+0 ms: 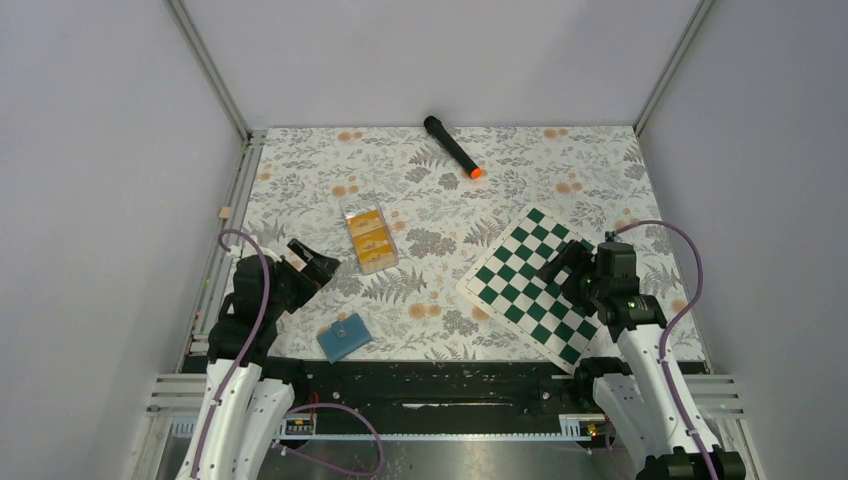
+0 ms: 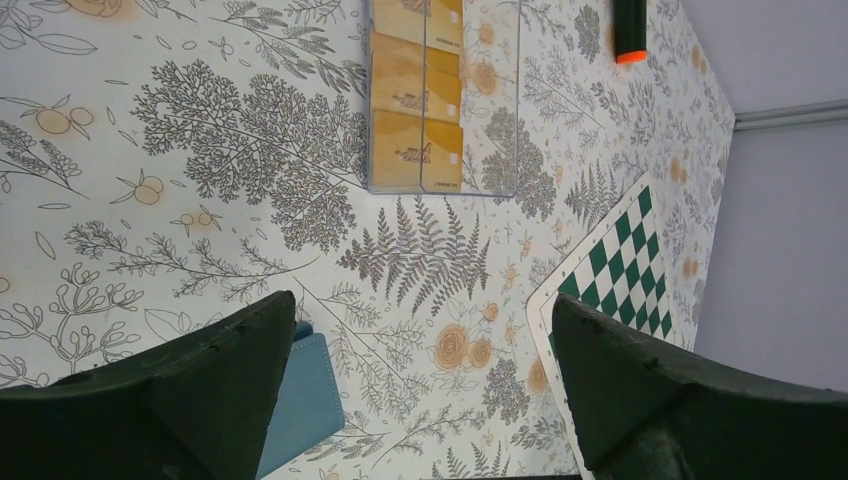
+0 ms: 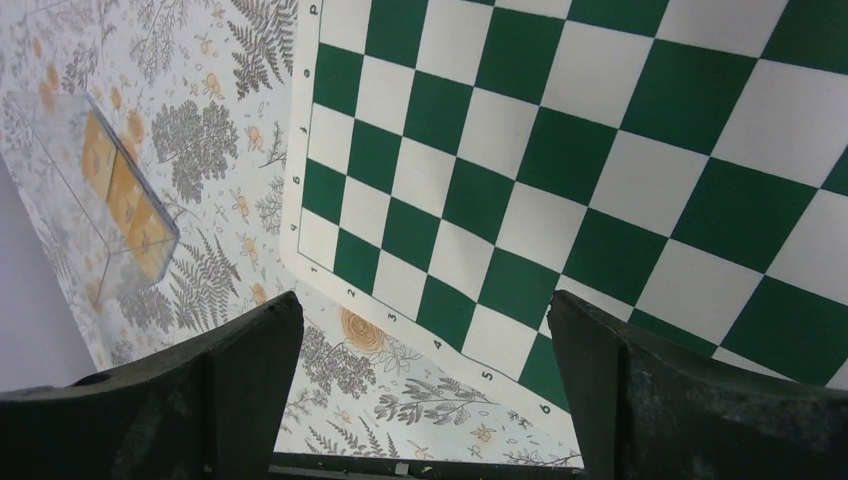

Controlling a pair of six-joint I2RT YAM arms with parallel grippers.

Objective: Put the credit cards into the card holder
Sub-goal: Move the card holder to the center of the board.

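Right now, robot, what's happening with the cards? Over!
Open and empty: left gripper near the card holder, right gripper over the chessboard. The credit cards sit in the clear tray. Nothing lies between tray and holder.

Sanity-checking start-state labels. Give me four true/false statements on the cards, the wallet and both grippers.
1. The credit cards lie in the clear tray. True.
2. The card holder sits on the chessboard. False: it lies on the floral cloth, apart from the board.
3. The left gripper is shut on a card. False: it is open and holds nothing.
4. The right gripper hangs open over the chessboard. True.
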